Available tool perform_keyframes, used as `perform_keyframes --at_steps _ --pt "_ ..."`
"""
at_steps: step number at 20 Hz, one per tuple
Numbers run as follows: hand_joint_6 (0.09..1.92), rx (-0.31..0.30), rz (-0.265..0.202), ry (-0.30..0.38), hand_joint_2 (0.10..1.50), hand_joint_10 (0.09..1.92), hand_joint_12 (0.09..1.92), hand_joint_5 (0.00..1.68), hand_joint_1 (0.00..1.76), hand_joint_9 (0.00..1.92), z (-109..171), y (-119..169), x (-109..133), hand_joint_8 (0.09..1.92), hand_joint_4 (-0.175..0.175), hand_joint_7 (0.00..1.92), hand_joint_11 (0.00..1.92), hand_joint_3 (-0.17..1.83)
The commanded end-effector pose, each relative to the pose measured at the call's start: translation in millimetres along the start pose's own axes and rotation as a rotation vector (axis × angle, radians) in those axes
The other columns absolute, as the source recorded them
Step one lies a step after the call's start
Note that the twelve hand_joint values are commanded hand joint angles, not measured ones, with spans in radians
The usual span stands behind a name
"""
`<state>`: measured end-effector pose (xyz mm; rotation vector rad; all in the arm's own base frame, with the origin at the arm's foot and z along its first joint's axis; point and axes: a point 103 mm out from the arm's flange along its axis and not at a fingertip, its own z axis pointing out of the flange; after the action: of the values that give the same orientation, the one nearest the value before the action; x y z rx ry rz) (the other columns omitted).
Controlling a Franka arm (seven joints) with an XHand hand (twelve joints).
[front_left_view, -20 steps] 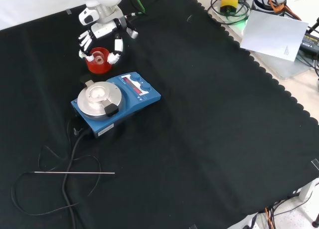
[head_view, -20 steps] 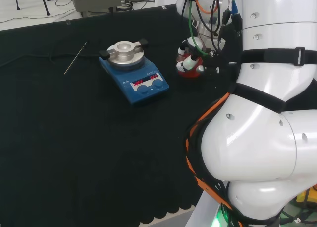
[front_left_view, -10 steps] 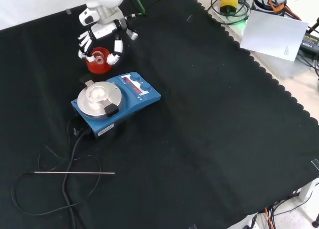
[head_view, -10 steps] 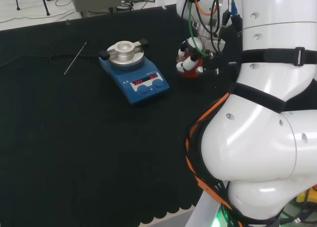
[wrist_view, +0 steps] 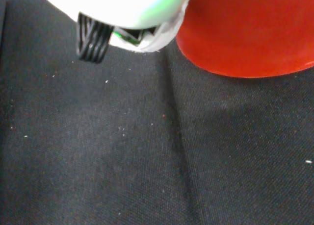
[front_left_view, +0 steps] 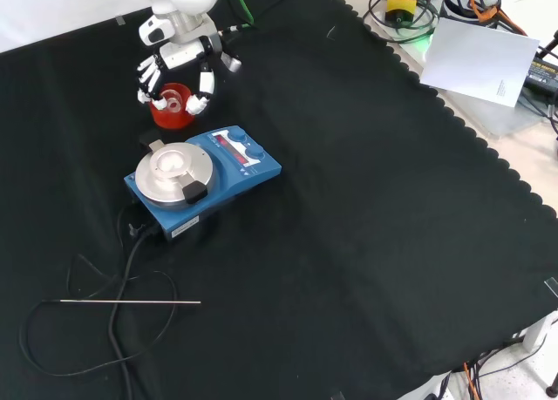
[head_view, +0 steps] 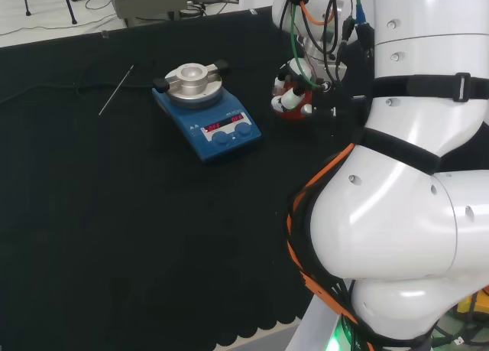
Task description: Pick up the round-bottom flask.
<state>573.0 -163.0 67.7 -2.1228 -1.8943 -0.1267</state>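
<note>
One clear flask [front_left_view: 174,103] in red stand [front_left_view: 166,115].

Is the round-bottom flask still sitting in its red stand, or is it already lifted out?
Still in. In the front view the flask sits inside the red stand, the hand around it.

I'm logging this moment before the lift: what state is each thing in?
Hand: over the red stand, fingers spread around the flask, not clearly closed.
Round-bottom flask: seated upright in its stand.
Red stand: on the cloth.
Hotplate: display lit, top bare.
Metal rod: lying flat.
</note>
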Motion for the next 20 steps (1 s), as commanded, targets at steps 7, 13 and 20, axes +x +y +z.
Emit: perform_keyframes --at_steps 7,13,20 --pt "0.82 -0.042 0.017 0.005 0.85 0.62 1.28 1.1 1.07 0.64 -0.1 1.8 1.4 0.66 0.163 0.48 0.32 0.37" --pt "0.81 -0.069 0.039 -0.013 0.75 0.55 1.21 1.17 1.1 0.75 -2.4 1.7 1.9 0.63 0.163 0.57 0.47 0.56" --pt "0.86 -0.086 0.048 0.003 0.68 0.53 1.18 1.17 1.11 0.8 -19.0 -1.9 7.7 0.63 0.145 0.61 0.53 0.68"
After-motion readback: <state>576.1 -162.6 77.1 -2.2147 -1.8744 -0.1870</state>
